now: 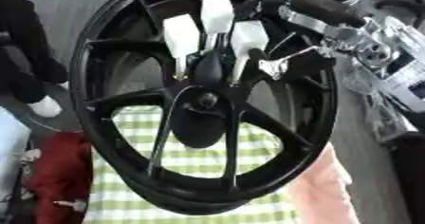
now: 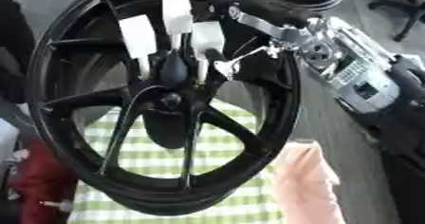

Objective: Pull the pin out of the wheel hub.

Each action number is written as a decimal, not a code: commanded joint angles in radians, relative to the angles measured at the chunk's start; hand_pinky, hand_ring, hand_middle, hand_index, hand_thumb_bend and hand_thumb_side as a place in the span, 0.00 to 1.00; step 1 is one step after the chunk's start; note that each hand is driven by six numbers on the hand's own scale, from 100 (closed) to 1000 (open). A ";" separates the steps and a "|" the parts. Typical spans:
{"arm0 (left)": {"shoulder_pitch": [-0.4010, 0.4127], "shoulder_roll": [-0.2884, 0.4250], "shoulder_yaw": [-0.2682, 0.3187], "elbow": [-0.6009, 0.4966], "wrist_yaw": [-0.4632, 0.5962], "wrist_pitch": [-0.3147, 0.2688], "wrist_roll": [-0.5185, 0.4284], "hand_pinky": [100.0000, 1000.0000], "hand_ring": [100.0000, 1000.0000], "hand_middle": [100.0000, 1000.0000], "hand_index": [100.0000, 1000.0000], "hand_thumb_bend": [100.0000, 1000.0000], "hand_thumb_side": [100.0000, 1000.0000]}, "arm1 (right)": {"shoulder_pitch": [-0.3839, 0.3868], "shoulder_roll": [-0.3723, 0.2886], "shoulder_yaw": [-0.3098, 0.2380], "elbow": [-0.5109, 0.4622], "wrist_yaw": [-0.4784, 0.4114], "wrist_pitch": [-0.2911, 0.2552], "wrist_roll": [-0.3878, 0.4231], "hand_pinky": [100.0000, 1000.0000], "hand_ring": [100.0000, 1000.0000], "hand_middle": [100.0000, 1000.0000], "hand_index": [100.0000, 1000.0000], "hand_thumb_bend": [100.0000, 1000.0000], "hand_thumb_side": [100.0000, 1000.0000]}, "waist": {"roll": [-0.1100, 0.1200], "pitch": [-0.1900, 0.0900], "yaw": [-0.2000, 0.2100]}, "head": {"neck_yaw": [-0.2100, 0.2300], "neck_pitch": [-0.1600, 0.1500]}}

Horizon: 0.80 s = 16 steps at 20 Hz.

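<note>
A black spoked wheel (image 1: 116, 123) lies flat and fills both views. Its hub (image 1: 206, 99) sits at the centre where the spokes meet. My right hand (image 1: 217, 28) reaches in from the upper right on a silver-jointed arm. Its metal fingers (image 1: 181, 35) are at the rightmost of three white-headed pins that stick out just above the hub. A person's black-clad leg with a white shoe shows at the left edge, beside the rim and apart from it. The pin's lower end is lost against the black hub.
A green-and-white checked cloth (image 1: 199, 161) lies under the wheel. A pink cloth lies at the lower right against the rim. A red object (image 1: 58, 171) sits at the lower left. Silver and grey equipment (image 2: 357, 80) crowds the right side.
</note>
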 commanded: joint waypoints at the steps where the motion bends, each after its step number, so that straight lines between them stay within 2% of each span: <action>1: -0.012 0.015 0.005 -0.012 -0.002 0.001 -0.002 0.56 0.56 0.76 0.72 0.10 0.84 | -0.010 -0.032 -0.010 0.002 0.008 -0.001 -0.001 0.98 0.93 0.78 0.90 0.00 0.15 | 0.007 -0.010 0.001 | -0.004 -0.008; 16: -0.012 0.015 0.004 -0.008 -0.003 0.006 -0.002 0.56 0.56 0.76 0.72 0.09 0.84 | -0.007 -0.032 -0.008 -0.009 -0.018 0.003 0.016 0.97 0.89 0.73 0.85 0.00 0.16 | 0.004 -0.008 0.001 | -0.001 -0.011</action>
